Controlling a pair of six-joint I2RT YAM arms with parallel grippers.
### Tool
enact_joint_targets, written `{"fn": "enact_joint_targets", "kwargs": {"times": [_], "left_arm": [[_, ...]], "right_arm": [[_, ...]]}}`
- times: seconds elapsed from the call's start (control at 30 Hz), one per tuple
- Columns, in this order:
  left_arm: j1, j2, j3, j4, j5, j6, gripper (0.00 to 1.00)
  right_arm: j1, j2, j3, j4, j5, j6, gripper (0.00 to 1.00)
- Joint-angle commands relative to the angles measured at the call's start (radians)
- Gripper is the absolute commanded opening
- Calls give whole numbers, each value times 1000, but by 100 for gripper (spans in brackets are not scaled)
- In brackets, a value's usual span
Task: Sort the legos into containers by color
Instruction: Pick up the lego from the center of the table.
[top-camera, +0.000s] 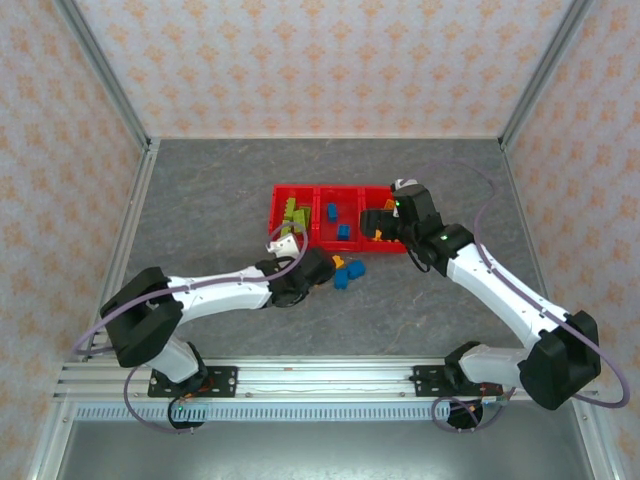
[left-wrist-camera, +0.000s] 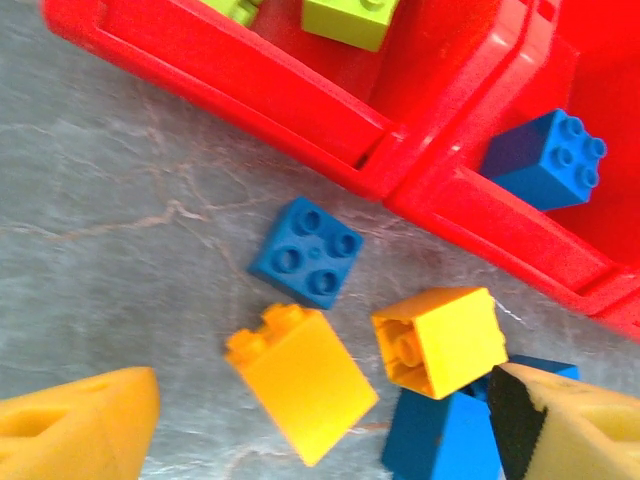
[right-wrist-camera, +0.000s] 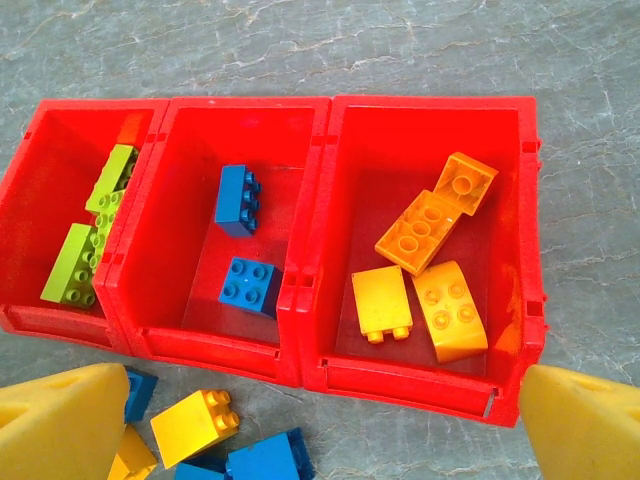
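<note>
Left gripper (top-camera: 336, 268) was down at the loose legos (top-camera: 346, 272) on the table (top-camera: 220, 200), just in front of the red bins (top-camera: 296, 188), arm stretched low and flat. Right gripper (top-camera: 383, 224) hung over the right bin (top-camera: 375, 249).

Left wrist: jaws wide, empty, straddling a yellow brick (left-wrist-camera: 300, 395). Pick step; next move needs closing on that one alone.

Right wrist: right jaws wide, empty. Green bricks (right-wrist-camera: 85, 250) left, blue bricks (right-wrist-camera: 238, 200) middle, orange-yellow bricks (right-wrist-camera: 420, 235) right.

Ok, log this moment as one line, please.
left fingers: open, over loose blue and yellow legos on table | right fingers: open, above right bin | bins: green legos left, blue legos middle, orange-yellow legos right
</note>
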Motion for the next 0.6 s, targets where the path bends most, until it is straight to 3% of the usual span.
{"fn": "enact_joint_targets", "kwargs": {"times": [0.0,0.3,0.57], "left_arm": [[-12,56,26,68,-15,-98,85],[-20,131,34,70,-22,-127,67],[-19,160,26,65,-34,-136,63]], "right_arm": [[5,-10,25,13,-3,-2,100],[5,-28,10,18,7,-6,100],[5,-27,5,23,5,-6,100]]}}
